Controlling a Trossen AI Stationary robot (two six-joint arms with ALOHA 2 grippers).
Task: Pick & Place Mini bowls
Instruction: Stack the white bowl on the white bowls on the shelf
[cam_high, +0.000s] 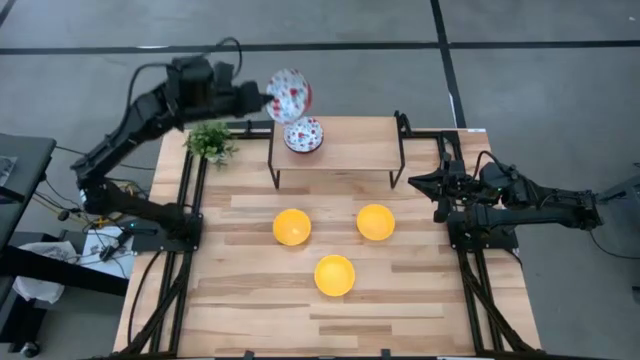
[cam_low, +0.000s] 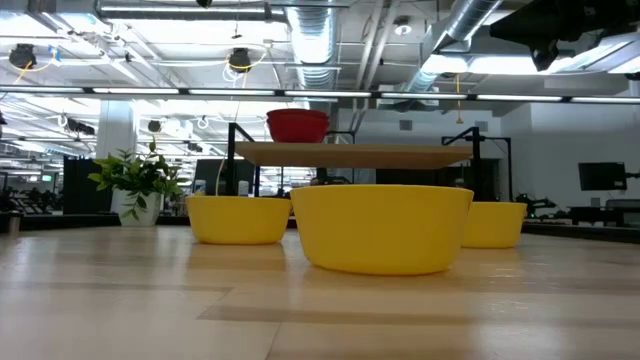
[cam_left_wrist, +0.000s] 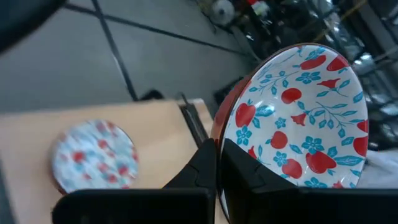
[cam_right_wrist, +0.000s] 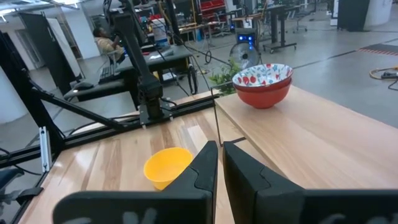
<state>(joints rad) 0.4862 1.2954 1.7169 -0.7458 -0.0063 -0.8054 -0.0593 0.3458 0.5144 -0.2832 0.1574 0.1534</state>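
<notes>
Jaws of the left gripper are clamped on the rim of a floral bowl, held tilted on edge at the upper centre-left of the high view, above the rear edge of the raised wooden shelf. Jaws of the right gripper, parked at the right edge, are together and empty. A second floral bowl, apparently stacked on another, sits on the shelf; three yellow bowls rest on the slatted table at centre. The bowls appear rigid, glossy and glazed, probably light, slippery and chip-prone; a rim pinch is the practical hold.
</notes>
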